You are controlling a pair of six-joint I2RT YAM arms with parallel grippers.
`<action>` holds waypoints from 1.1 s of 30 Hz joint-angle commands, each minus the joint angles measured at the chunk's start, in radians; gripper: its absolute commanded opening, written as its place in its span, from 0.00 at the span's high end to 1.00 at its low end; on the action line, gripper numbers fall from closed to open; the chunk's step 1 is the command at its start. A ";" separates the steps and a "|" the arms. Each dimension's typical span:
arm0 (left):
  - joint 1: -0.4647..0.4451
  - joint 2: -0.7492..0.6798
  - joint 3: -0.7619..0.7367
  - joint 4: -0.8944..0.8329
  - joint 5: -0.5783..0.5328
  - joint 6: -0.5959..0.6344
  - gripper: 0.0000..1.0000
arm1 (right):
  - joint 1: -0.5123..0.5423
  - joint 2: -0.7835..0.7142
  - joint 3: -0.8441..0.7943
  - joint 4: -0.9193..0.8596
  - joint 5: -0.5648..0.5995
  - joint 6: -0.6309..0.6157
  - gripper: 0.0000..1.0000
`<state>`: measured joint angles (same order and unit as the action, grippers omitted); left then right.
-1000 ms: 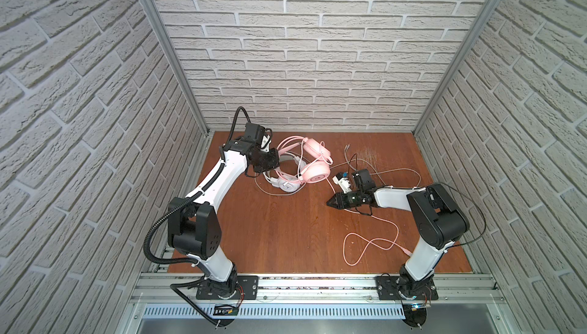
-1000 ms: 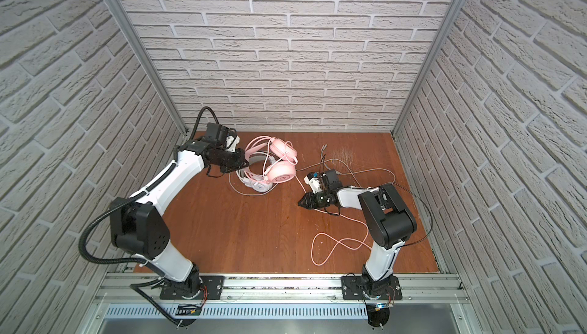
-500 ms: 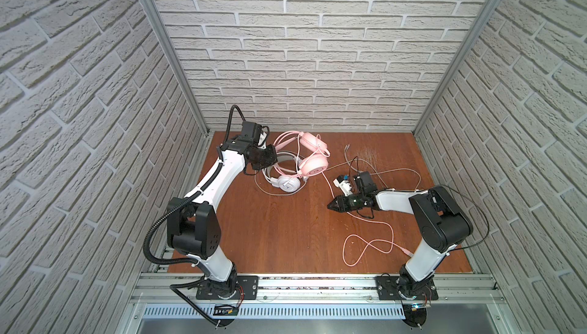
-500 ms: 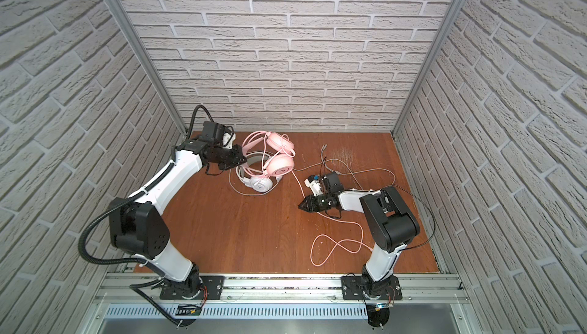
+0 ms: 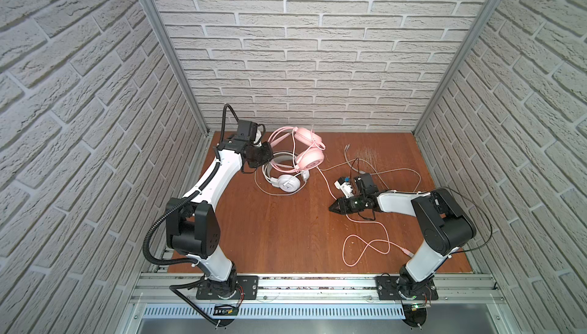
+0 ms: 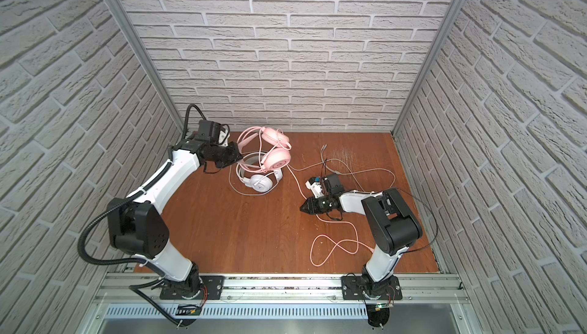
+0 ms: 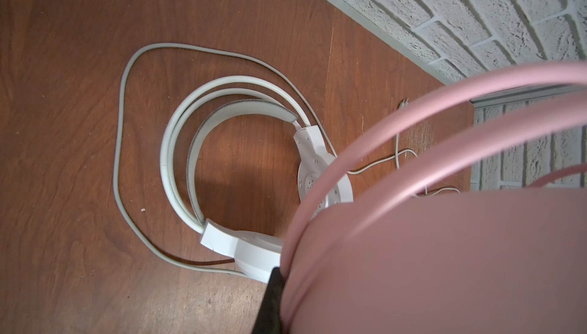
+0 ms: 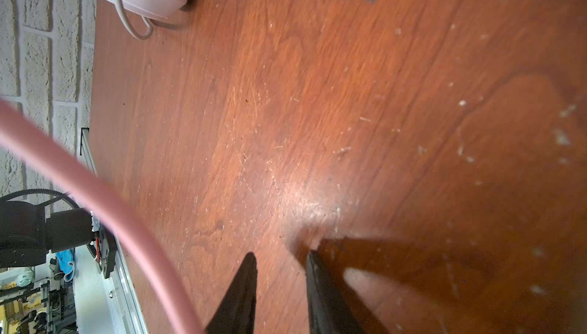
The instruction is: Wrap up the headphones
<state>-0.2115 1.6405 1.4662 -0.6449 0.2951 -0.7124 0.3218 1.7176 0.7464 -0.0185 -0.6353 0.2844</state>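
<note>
Nearest you, the loose loops of the pink cord (image 5: 365,248) lie much as they did a second ago on the front right of the bench (image 5: 286,227). Your right tool (image 5: 333,207) has slid a little toward the front since then and now sits low over bare wood in both top views. In the right wrist view its jaws stand a narrow gap apart with nothing between them; the pink cord (image 8: 95,195) passes beside the tips without entering the gap.

Just behind that tool, a small white block (image 5: 343,186) with a blue part is fixed to the arm, and grey cords (image 5: 400,170) trail across the wood around the right arm's wrist, so the cords there are tangled close to the arm.

Farther back on the left, your left tool (image 5: 265,157) is closed on the pink headphones (image 5: 306,154) at the headband. It has lifted them higher and farther back than a second ago; the two cups now hang clear above the white headphones (image 5: 286,181). In the left wrist view the pink headband (image 7: 428,132) and a cup fill the picture close to the lens and hide part of the white headphones (image 7: 241,164), which lie flat on the wood with their grey cord (image 7: 127,126) looped around the band.
</note>
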 commanded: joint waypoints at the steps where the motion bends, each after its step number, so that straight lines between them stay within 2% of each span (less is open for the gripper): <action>1: 0.014 -0.054 0.025 0.108 0.022 -0.034 1.00 | 0.015 -0.006 -0.036 -0.080 0.054 0.023 0.72; 8: 0.024 -0.051 0.025 0.110 0.013 -0.041 1.00 | 0.030 -0.013 -0.056 -0.061 0.062 0.059 0.75; 33: 0.046 -0.059 0.016 0.114 0.008 -0.040 1.00 | 0.073 -0.057 -0.107 -0.078 0.121 0.087 0.69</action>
<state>-0.1730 1.6276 1.4658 -0.6209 0.2779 -0.7357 0.3832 1.6489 0.6769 0.0044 -0.5804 0.3630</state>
